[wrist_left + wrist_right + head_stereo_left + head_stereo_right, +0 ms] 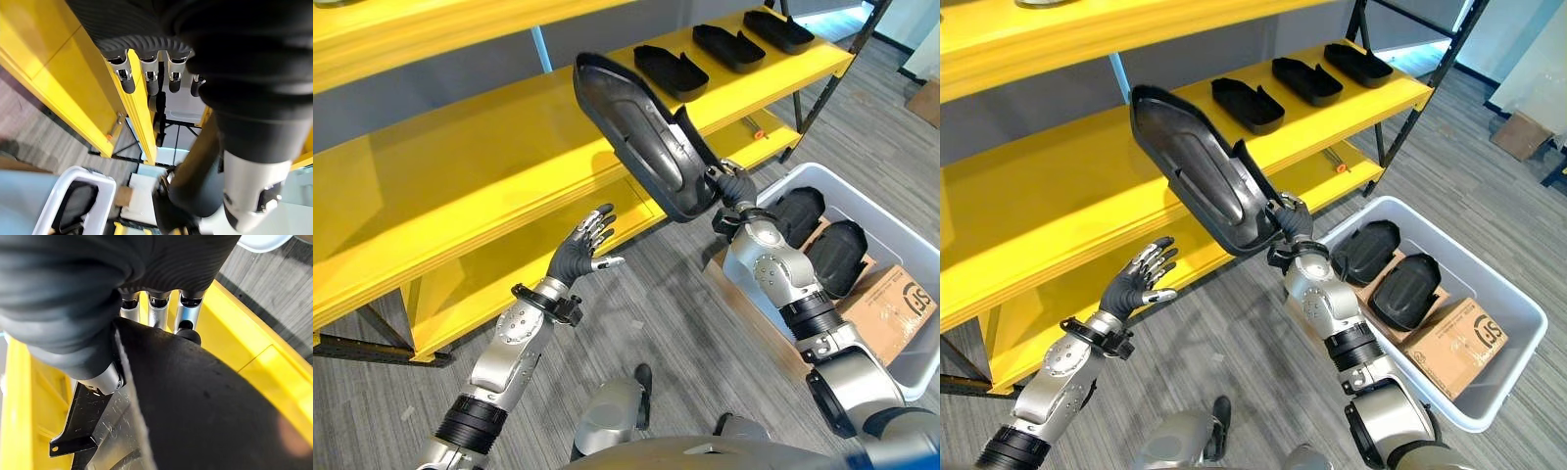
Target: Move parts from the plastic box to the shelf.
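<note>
A: Right hand [736,188], centre of the left eye view: fingers and thumb pinching the lower end of a long black part [641,132]. Why gripped at the very end?

B: Probably to leave the rest of the moulding free to slide onto the board. Held tilted, far tip up and toward the upper left of the frame, hollow side toward the camera, raised in front of the edge of the middle yellow shelf [460,186]. Not yet resting on anything.

A: Left hand [585,245], lower left of centre?

B: Fingers spread and relaxed, palm turned toward the part, holding nothing, just below and apart from it. Likely poised to steady the free end, though only a judgement.

A: Farther out, at the upper right?

B: Three similar black parts [671,69] lying flat in a row on the same shelf board, well apart from the held one. Bare yellow board to their left, probably the spot intended next.

A: And the source?

B: Plastic box [1489,284], pale grey, on the floor at the lower right. Two more black parts [1386,269] inside, side by side, beside a brown cardboard box [1454,343]. Task judged partly done: three shelved, one in the air, two waiting.
</note>
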Tool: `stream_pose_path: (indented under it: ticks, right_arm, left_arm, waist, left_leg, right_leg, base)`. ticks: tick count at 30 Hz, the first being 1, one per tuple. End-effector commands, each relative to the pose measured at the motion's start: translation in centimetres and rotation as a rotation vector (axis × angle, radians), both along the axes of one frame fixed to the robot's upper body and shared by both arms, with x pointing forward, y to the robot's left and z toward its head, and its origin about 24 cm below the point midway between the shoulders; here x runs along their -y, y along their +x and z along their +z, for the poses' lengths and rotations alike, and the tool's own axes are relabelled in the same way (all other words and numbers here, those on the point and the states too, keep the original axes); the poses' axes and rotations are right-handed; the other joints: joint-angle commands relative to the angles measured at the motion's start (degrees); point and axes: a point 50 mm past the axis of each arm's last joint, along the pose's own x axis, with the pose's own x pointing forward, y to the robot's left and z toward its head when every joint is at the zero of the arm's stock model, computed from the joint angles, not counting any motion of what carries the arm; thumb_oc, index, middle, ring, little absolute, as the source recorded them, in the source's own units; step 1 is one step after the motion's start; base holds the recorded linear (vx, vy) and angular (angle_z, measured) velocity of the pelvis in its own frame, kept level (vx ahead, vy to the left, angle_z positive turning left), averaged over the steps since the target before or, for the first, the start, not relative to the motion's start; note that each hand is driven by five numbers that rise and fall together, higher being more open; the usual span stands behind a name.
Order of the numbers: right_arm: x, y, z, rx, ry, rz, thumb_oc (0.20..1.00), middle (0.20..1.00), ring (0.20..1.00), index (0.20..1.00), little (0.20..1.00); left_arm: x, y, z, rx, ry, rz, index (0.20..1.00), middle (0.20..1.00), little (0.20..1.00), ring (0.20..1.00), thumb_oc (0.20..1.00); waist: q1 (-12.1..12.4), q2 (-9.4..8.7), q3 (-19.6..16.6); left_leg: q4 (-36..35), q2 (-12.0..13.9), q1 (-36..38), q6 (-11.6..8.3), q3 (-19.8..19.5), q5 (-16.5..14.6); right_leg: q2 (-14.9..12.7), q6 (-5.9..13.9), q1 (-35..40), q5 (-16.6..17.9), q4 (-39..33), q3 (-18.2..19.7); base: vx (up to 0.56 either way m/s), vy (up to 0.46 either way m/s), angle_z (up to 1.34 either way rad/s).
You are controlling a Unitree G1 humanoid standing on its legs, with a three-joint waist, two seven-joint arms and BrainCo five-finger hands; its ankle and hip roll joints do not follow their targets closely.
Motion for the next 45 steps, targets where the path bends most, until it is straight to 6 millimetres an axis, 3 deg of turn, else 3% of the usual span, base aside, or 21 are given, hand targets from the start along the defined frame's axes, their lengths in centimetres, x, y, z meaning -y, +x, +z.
stream_pose_path:
  ticks: [1,3,5,9,10,17,23,31,34,36,39,40,41,43,45]
  right_arm:
    - [1.2,1.6,5.1,0.162,0.064,-0.045,0.2,0.2,0.2,0.2,0.2]
    - [1.4,1.8,5.2,0.165,0.057,-0.038,0.2,0.2,0.2,0.2,0.2]
    - [1.7,2.0,5.1,0.154,0.077,-0.046,0.2,0.2,0.2,0.2,0.2]
    - [2.4,1.8,5.1,0.174,0.095,-0.081,0.2,0.2,0.2,0.2,0.2]
    - [2.5,1.7,5.7,0.191,0.093,-0.094,0.2,0.2,0.2,0.2,0.2]
    - [1.9,2.3,5.9,0.163,0.05,-0.054,0.2,0.2,0.2,0.2,0.2]
    - [1.9,2.2,5.9,0.158,0.01,-0.072,0.2,0.2,0.2,0.2,0.2]
    - [2.5,2.3,5.9,0.143,0.01,-0.137,0.2,0.2,0.2,0.2,0.2]
    - [3.5,2.3,5.3,0.128,-0.017,-0.153,0.2,0.2,0.2,0.2,0.2]
    - [4.5,2.1,4.9,0.126,-0.042,-0.193,0.2,0.2,0.2,0.2,0.2]
    - [5.1,1.9,5.0,0.128,-0.056,-0.225,0.2,0.2,0.2,0.2,0.2]
    - [5.8,2.1,5.5,0.139,-0.089,-0.246,0.2,0.2,0.2,0.2,0.2]
    - [6.1,2.2,5.7,0.142,-0.106,-0.26,0.2,0.2,0.2,0.2,0.2]
    - [6.5,2.3,5.6,0.134,-0.104,-0.282,0.2,0.2,0.2,0.2,0.2]
    - [6.7,2.3,5.4,0.129,-0.102,-0.291,0.2,0.2,0.2,0.2,0.2]
  left_arm:
    - [1.6,-0.6,1.9,0.094,-0.06,-0.083,1.0,1.0,1.0,1.0,1.0]
    - [1.8,-0.7,1.7,0.088,-0.064,-0.076,1.0,1.0,1.0,1.0,1.0]
    - [2.4,-0.7,1.2,0.069,-0.067,-0.086,1.0,1.0,1.0,1.0,1.0]
    - [3.6,-0.8,0.6,0.057,-0.044,-0.144,1.0,1.0,1.0,1.0,1.0]
    - [3.9,-0.6,0.9,0.068,-0.038,-0.168,1.0,1.0,1.0,1.0,1.0]
    - [2.9,-0.5,1.6,0.06,-0.079,-0.126,1.0,1.0,1.0,1.0,1.0]
    - [3.1,-0.9,1.7,0.043,-0.103,-0.152,1.0,1.0,1.0,1.0,1.0]
    - [4.4,-0.9,1.1,-0.007,-0.065,-0.244,1.0,1.0,1.0,1.0,1.0]
    - [5.0,-1.2,0.5,-0.04,-0.048,-0.29,1.0,1.0,1.0,1.0,1.0]
    - [5.7,-1.3,0.4,-0.038,-0.025,-0.353,1.0,1.0,1.0,1.0,1.0]
    - [6.0,-1.4,0.3,-0.048,-0.034,-0.396,1.0,1.0,1.0,1.0,1.0]
    - [6.8,-1.5,0.5,-0.036,-0.032,-0.45,1.0,1.0,1.0,1.0,1.0]
    - [7.1,-1.5,0.5,-0.024,-0.019,-0.465,1.0,1.0,1.0,1.0,1.0]
    - [7.5,-1.4,0.6,-0.028,-0.03,-0.482,1.0,1.0,1.0,1.0,1.0]
    - [7.6,-1.2,0.6,-0.031,-0.029,-0.472,1.0,1.0,1.0,1.0,1.0]
  waist:
    - [-0.43,-0.48,-1.66]
    - [-1.19,-0.85,-1.38]
    - [-2.98,-1.59,-0.92]
    - [-5.4,-1.59,-0.2]
    - [-5.94,-1.45,-0.29]
    - [-3.21,-0.87,0.02]
    - [-2.33,-0.93,-0.85]
    - [-2.95,-0.44,-0.73]
    - [-4.18,0.25,-1.09]
    - [-5.52,1.14,-0.74]
    - [-7.23,2.62,-0.52]
    - [-8.11,4.07,0.25]
    - [-8.1,4.41,0.81]
    - [-8.07,4.62,1.5]
    - [-8.45,4.74,1.58]
  left_leg:
    - [-4.91,-0.37,5.94,-0.73,-3.41,-3.97]
    - [-5.95,-1.34,7.57,-0.47,-4.46,-4.68]
    - [-6.61,-3.59,9.93,0.27,-8.69,-5.89]
    - [-6.03,-5.47,11.05,1.25,-14.82,-6.79]
    - [-4.91,-5.92,9.76,1.03,-16.91,-6.66]
    - [-3.06,-3.92,7.72,-1.23,-17.0,-5.65]
    - [-3.09,-1.42,7.35,-2.88,-16.3,-4.53]
    - [0.43,1.28,5.51,-4.19,-14.66,-4.97]
    - [5.49,2.15,4.13,-4.94,-12.35,-3.18]
    - [10.13,3.73,0.42,-5.85,-8.49,0.31]
    - [2.37,7.5,1.14,-7.21,-5.65,1.79]
    - [-6.16,10.89,0.44,-9.5,-4.65,6.51]
    - [-7.13,12.04,-1.78,-10.54,-4.5,9.49]
    - [-7.13,12.22,-4.54,-11.02,-4.51,11.36]
    - [-6.62,11.94,-5.0,-10.6,-3.16,10.36]
  right_leg:
    - [9.08,1.95,-2.48,6.18,-13.12,2.67]
    - [10.09,2.55,-4.6,9.44,-16.82,3.23]
    - [12.38,3.86,-8.62,16.68,-21.63,8.76]
    - [15.02,3.46,-10.21,18.87,-22.21,17.01]
    - [15.01,3.24,-10.33,18.54,-21.68,19.82]
    - [14.19,0.49,-4.51,10.75,-18.34,16.64]
    - [14.43,-1.21,-1.48,6.33,-16.1,13.91]
    - [14.48,-2.85,-2.01,1.17,-9.24,11.52]
    - [14.7,-4.17,-2.01,-0.33,-7.65,10.49]
    - [14.61,-4.9,-2.0,-1.2,-6.48,9.29]
    - [14.46,-4.35,-2.82,-2.88,-4.2,8.33]
    - [13.2,-4.01,-2.08,-4.55,-3.35,7.7]
    - [12.69,-4.1,-0.94,-5.08,-3.54,7.62]
    - [12.15,-4.18,0.59,-5.56,-4.03,7.73]
    - [11.41,-4.0,1.3,-6.0,-4.17,7.56]
  base:
    - [0.26,-0.026,0.56]
    - [0.22,-0.072,0.73]
    - [0.37,-0.134,0.5]
    - [0.28,-0.19,0.95]
    - [0.17,-0.314,1.73]
    - [0.2,-0.202,0.63]
    - [0.2,-0.131,0.25]
    - [0.14,-0.162,0.21]
    - [0.11,-0.139,0.36]
    - [0.04,-0.051,0.43]
    - [0.08,0.174,0.86]
    - [0.25,0.464,0.83]
    - [0.25,0.455,0.62]
    - [0.2,0.299,0.56]
    - [0.26,0.361,-0.02]
